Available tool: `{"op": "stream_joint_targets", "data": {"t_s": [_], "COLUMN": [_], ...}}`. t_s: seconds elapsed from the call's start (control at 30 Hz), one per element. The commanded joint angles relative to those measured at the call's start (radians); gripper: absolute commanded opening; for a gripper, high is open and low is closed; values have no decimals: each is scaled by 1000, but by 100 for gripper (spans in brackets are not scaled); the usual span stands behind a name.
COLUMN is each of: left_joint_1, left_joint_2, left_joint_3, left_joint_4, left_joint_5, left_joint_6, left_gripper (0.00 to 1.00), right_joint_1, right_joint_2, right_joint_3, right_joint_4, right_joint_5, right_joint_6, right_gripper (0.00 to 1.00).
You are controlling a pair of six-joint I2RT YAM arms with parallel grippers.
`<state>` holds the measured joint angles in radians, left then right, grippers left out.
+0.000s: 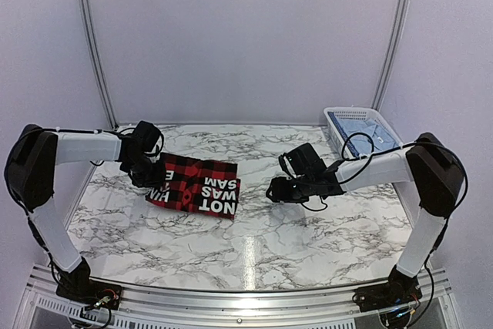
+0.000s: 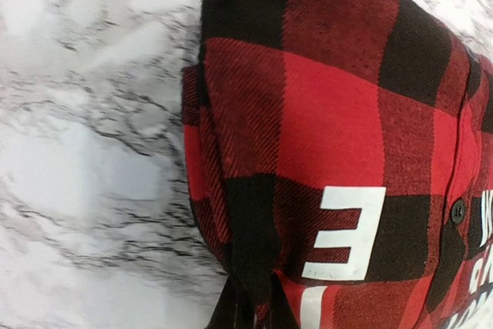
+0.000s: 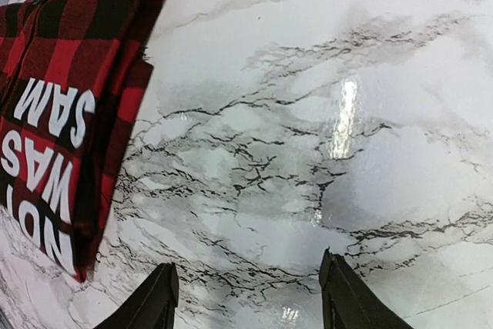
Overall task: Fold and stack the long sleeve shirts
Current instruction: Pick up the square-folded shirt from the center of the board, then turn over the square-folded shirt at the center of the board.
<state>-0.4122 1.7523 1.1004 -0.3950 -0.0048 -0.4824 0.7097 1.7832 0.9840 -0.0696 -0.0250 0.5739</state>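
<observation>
Left jaws are clenched on the left edge of the folded red-and-black check shirt point(image 1: 196, 184), which lies left of centre on the table point(image 1: 254, 244), probably to tug the fold square. Right jaws hang released over the table just right of its centre, holding nothing, so I'd guess that side needs no grip.

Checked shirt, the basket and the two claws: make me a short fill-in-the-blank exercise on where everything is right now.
1. The checked shirt lies folded on the ___-patterned table.
2. The left claw is ___ on the checked shirt's edge.
3. The right claw hangs ___ over bare table, holding nothing.
4. The second shirt lies in the white basket, and its colour is pale ___.

Missing words: marble; shut; open; blue.
</observation>
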Motion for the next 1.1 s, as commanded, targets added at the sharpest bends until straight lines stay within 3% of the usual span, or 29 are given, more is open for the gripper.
{"op": "stream_joint_targets", "data": {"t_s": [0.0, 0.17, 0.3, 0.5, 0.6, 0.8, 1.03, 1.07], "left_joint_1": [27, 42, 44, 30, -33, -219, -388, -402], "left_joint_2": [-44, -23, 12, 91, 146, 292, 672, 711], "left_joint_3": [56, 174, 370, 666, 784, 955, 1410, 1435], "left_joint_4": [-160, -254, -390, -580, -646, -673, -655, -607], "left_joint_5": [-157, -249, -334, -347, -324, -230, -55, -10], "left_joint_6": [145, 224, 293, 337, 328, 230, -5, -47], "left_gripper": [0, 0, 0, 0, 0, 0, 2, 7], "right_joint_1": [7, 7, 7, 4, -2, -17, -52, -60], "right_joint_2": [12, 14, 7, -10, -19, -58, -142, -156], "right_joint_3": [46, 56, 66, 74, 75, 53, -17, -32], "right_joint_4": [-29, -36, -53, -75, -88, -89, -104, -104], "right_joint_5": [-7, -13, -20, -29, -36, -37, -5, -4], "right_joint_6": [-18, -24, -36, -66, -81, -94, -95, -93], "right_gripper": [59, 59, 59, 59, 59, 59, 60, 61]}}
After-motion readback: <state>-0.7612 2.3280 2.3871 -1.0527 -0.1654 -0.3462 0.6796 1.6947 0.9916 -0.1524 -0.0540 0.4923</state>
